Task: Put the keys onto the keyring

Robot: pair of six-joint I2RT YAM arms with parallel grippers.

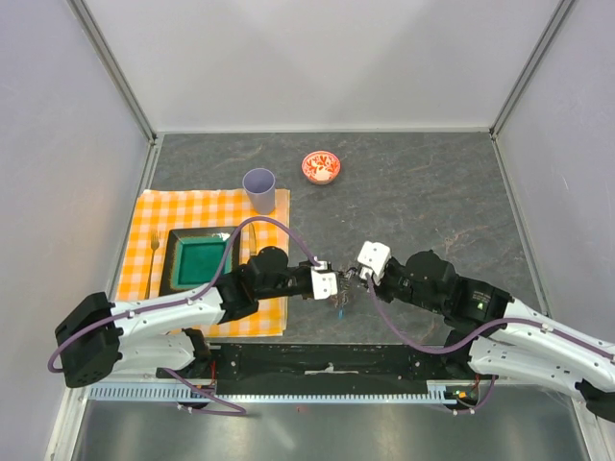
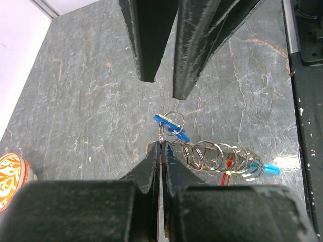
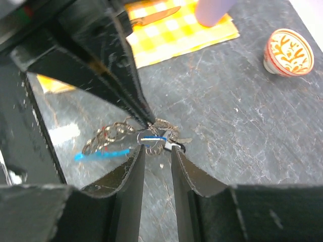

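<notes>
Grey stone table [image 1: 432, 192]: near its front edge the two grippers meet tip to tip. Left gripper [image 2: 160, 151] is clenched, its tips pinching one end of the keyring [image 2: 212, 159], whose linked rings trail away to a blue fob [image 2: 270, 169]. Right gripper [image 3: 156, 151] stands released, jaws apart, holding nothing. A blue key [image 3: 151, 139] on a small ring lies just off its tips, between them and the left gripper. Farther back, left, a yellow checked cloth [image 1: 183, 206] bears a lilac cup [image 1: 259, 189] at its far corner. A red-and-white bowl [image 1: 320, 167] sits beyond.
</notes>
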